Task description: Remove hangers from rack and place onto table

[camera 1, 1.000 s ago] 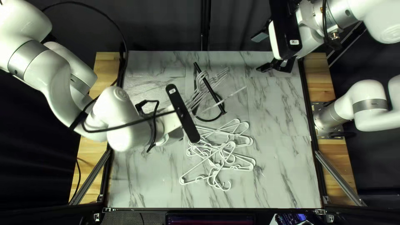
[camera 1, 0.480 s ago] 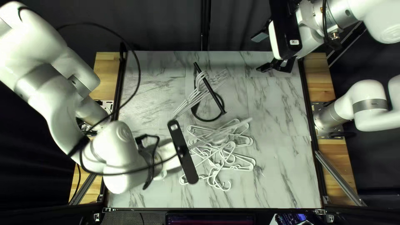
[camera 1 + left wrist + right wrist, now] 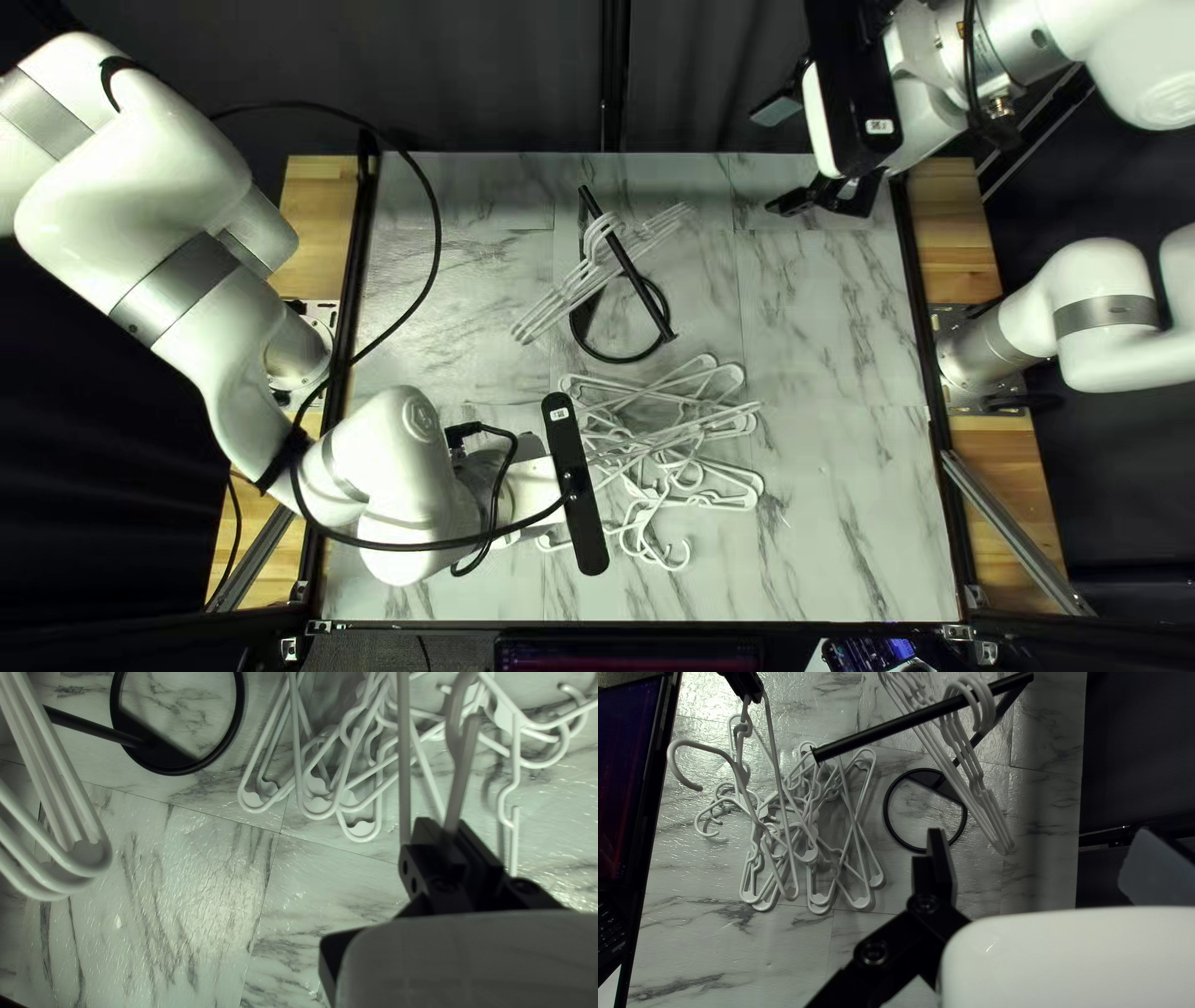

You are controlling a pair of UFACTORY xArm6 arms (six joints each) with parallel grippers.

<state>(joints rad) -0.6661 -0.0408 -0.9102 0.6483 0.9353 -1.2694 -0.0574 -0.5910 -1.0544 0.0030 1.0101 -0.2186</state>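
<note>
Black fingers on my left gripper (image 3: 533,488) pinch one white hanger (image 3: 460,784) between them. Beyond, several more hangers (image 3: 87,858) hook over the bar of the black rack (image 3: 629,268). Between the rack and the near edge of the marbled table (image 3: 847,498), a tangled pile of hangers (image 3: 644,493) lies flat. Rightmost, by the far corner, my right gripper (image 3: 769,159) holds its fingers spread apart.

And there's a white hanger (image 3: 774,753) gripped by the left end effector (image 3: 575,485), over the tangled hanger pile (image 3: 820,900) on the tabletop (image 3: 769,946)! Farther back, more hangers (image 3: 985,806) hang from the black rack (image 3: 890,729). The right end effector (image 3: 768,162) stands wide apart, a screen (image 3: 623,765) beyond the near edge.
</note>
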